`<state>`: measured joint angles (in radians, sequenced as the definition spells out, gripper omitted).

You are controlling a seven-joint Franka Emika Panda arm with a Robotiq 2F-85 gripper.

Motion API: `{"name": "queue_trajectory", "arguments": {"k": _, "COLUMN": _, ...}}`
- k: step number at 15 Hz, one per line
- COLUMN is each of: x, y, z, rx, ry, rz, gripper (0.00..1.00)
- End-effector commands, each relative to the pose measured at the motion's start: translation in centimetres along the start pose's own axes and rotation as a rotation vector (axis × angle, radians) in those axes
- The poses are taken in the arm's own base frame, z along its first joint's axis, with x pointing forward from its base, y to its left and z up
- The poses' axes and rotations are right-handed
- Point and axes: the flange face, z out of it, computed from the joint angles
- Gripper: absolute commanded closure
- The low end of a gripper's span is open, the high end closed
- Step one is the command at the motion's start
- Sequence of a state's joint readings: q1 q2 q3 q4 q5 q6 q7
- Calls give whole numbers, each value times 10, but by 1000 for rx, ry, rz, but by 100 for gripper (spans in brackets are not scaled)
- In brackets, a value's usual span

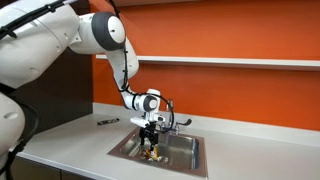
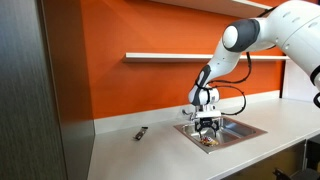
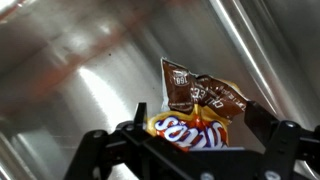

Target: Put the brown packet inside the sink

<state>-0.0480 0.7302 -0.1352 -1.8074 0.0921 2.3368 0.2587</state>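
Closest to my wrist camera, the gripper (image 3: 198, 128) was open around the brown packet (image 3: 200, 105). The crumpled wrapper stood up between the two fingers at lower centre of the frame, and the steel of the sink (image 3: 80, 60) filled everything behind it. So the packet was between my open fingers and, judging by an exterior view where the gripper (image 1: 150, 140) hung low at lower centre, already down within the basin. The faucet (image 1: 172, 114) stood just behind the wrist, so any rise had to avoid swinging back into it. Further off, a thin dark object (image 1: 107, 122) lay on the counter (image 1: 60, 145) left of the basin, well apart and no concern, and the orange wall (image 1: 230, 30) closed the scene.
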Motion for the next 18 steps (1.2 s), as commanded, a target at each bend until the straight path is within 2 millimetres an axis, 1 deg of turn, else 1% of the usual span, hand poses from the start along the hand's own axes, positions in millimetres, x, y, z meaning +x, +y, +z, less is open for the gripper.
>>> {"name": "queue_trajectory", "arguments": {"k": 1, "x": -27, "y": 11, "z": -15, "rx": 11, "ry": -37, "rz": -45, "gripper": 0}}
{"name": "queue_trajectory", "arguments": {"k": 4, "x": -41, "y": 14, "z": -23, "rx": 17, "ry": -42, "rz": -84, "gripper": 0}}
{"name": "queue_trajectory", "arguments": {"k": 10, "x": -69, "y": 14, "z": -49, "rx": 35, "ry": -36, "rz": -204, "gripper": 0}}
{"name": "queue_trajectory", "arguments": {"k": 14, "x": -90, "y": 7, "z": -67, "rx": 46, "ry": -27, "rz": -309, "gripper": 0}}
{"name": "queue_trajectory", "arguments": {"k": 18, "x": -114, "y": -1, "z": -85, "rx": 50, "ry": -16, "rz": -378, "gripper": 0}}
